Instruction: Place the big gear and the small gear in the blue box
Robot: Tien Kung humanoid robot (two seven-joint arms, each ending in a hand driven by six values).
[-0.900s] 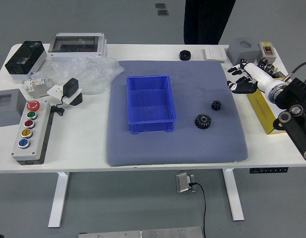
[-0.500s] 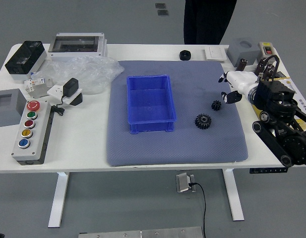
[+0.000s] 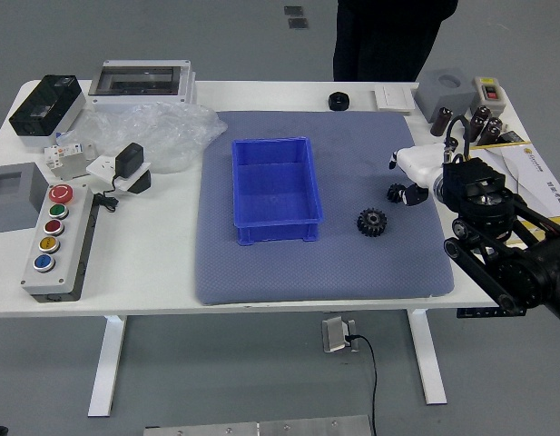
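Note:
My right hand (image 3: 401, 179) reaches in from the right, low over the mat's right side. Its white-backed palm faces down and its dark fingers are parted, with no object between them. One fingertip is beside the small black gear (image 3: 394, 193), overlapping its right edge in the picture; contact cannot be told. Nearer and to the left lies the big black gear (image 3: 371, 222), flat on the mat. The blue box (image 3: 277, 224) stands left of both gears, and its visible floor is bare.
A blue-grey mat (image 3: 325, 272) lies under box and gears. A black roll (image 3: 338, 101) sits at its far edge. Right of the arm is a yellow-sided box (image 3: 534, 173) with tools behind. Plastic wrap (image 3: 171, 136) and a button panel (image 3: 57, 245) are left. A person stands behind, hands unseen.
The right hand has moved down to the small gear. The person's dark clothing has shifted slightly. Gears and box have stayed put.

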